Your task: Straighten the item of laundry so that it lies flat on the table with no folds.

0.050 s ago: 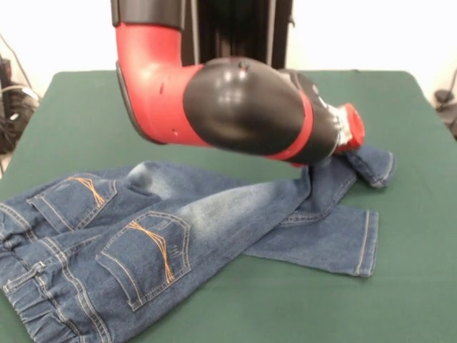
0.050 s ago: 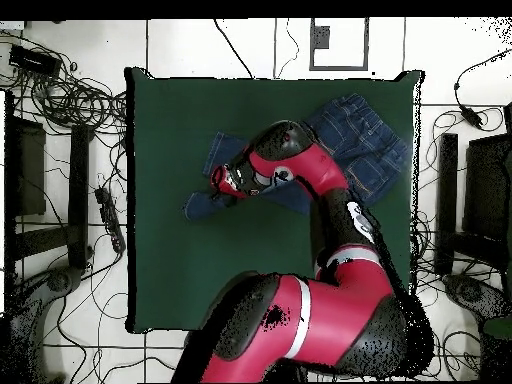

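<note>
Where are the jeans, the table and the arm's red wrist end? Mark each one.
jeans (image 1: 153, 246): front view, on a back pocket.
table (image 1: 414, 286): front view, bare green cloth near the corner.
arm's red wrist end (image 1: 351, 126): front view, red tip above the leg.

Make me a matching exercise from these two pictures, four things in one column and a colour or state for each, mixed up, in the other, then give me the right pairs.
Column one:
1. jeans
2. table
3. pocket stitching
4. arm's elbow joint

Column two:
A. dark green
B. orange
C. glossy black, hanging over the denim
D. blue, legs crossing, one cuff bunched up

Pairs: 1-D, 2-A, 3-B, 4-C. The end effector is raised off the table at the bunched leg; neither view shows whether it is open or shut.
</note>
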Controlling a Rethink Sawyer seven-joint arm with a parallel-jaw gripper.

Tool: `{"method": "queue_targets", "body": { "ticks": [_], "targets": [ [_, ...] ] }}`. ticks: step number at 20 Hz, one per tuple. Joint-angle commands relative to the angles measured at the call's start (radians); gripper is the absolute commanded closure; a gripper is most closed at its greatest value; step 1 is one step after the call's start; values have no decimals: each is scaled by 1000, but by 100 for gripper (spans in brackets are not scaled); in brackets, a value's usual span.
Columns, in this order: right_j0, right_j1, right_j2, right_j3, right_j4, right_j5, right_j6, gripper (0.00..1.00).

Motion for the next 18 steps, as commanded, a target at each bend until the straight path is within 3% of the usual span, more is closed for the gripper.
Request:
{"method": "queue_targets", "body": {
  "ticks": [1,7,12,15,18],
  "targets": [
    [59,156,32,-168,40,-17,375,100],
    [70,211,38,-341,24,-53,348,100],
    [76,202,40,-386,3,-95,294,100],
    [79,179,41,-403,-42,-226,173,100],
    [69,114,70,-352,-82,-393,19,100]
  ]
}}
